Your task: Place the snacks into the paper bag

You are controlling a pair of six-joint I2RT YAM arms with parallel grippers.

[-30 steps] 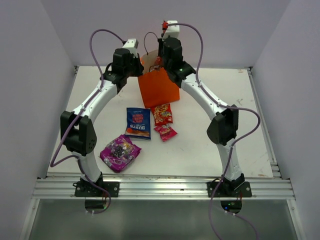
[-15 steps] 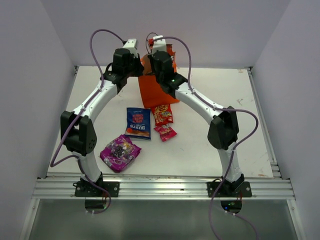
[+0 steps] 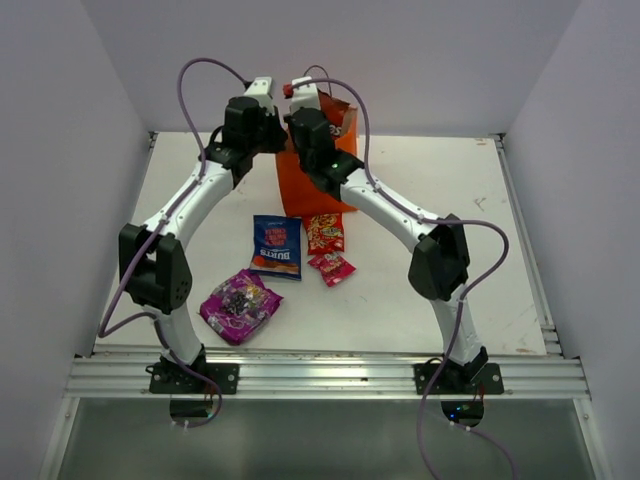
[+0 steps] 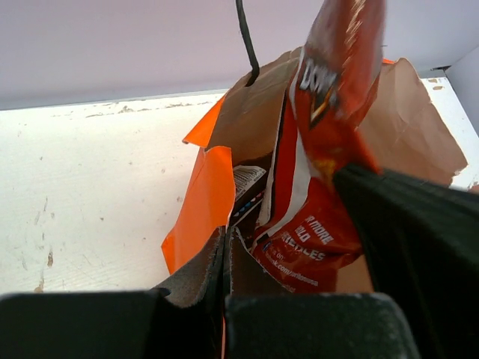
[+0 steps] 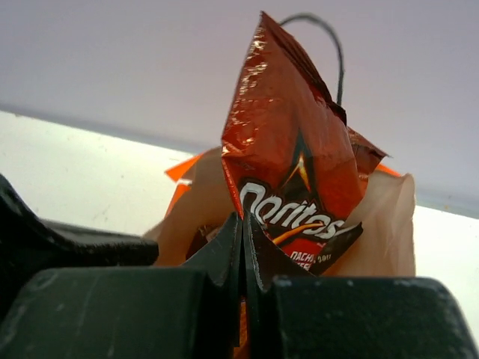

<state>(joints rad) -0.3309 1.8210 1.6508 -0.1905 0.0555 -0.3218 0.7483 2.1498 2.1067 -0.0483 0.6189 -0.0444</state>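
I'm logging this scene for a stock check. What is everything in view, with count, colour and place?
paper bag: one, orange, upright at the far middle of the table
Doritos bag: one, orange-red, sticking up out of the paper bag
dark packet: one, mostly hidden inside the paper bag
blue bag: one, blue, flat in front of the paper bag
red-yellow packet: one, just right of the blue bag
pink-red packet: one, small, nearer than the red-yellow packet
purple bag: one, near left
table: one, white
arms: two, white and black, meeting at the paper bag
left pincer: black, shut on the paper bag's rim
right pincer: black, shut on the Doritos bag
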